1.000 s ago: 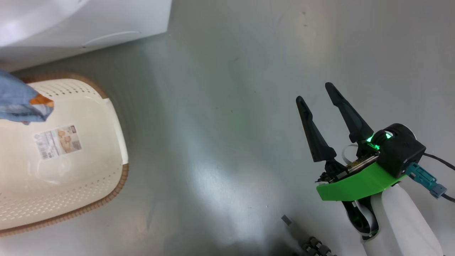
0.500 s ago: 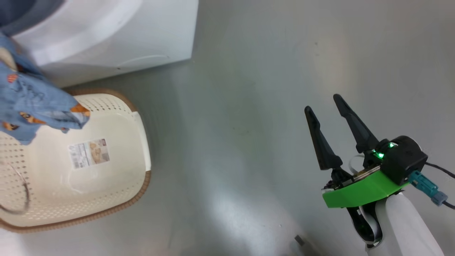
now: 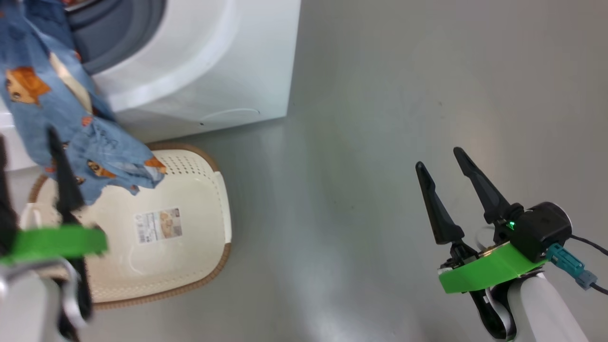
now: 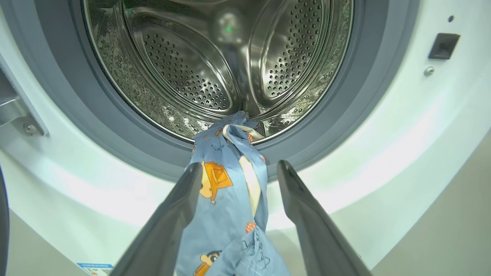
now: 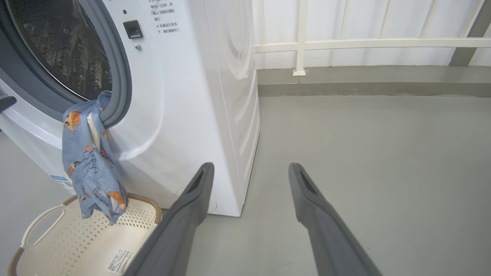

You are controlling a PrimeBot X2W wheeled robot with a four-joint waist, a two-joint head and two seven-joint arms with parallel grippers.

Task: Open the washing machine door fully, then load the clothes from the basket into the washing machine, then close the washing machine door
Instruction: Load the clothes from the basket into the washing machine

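Blue printed cloth hangs from the bottom lip of a white washing machine's open steel drum. Only its top end lies inside the drum, past the grey rubber ring. The rest trails down the front, its tail over the back rim of the cream basket on the floor. The left gripper faces the opening with fingers spread wide, pinching nothing. The right gripper hangs over bare floor, also wide open and empty. Likely failure: the hanging weight drags the cloth off the lip, or a closing door traps it.
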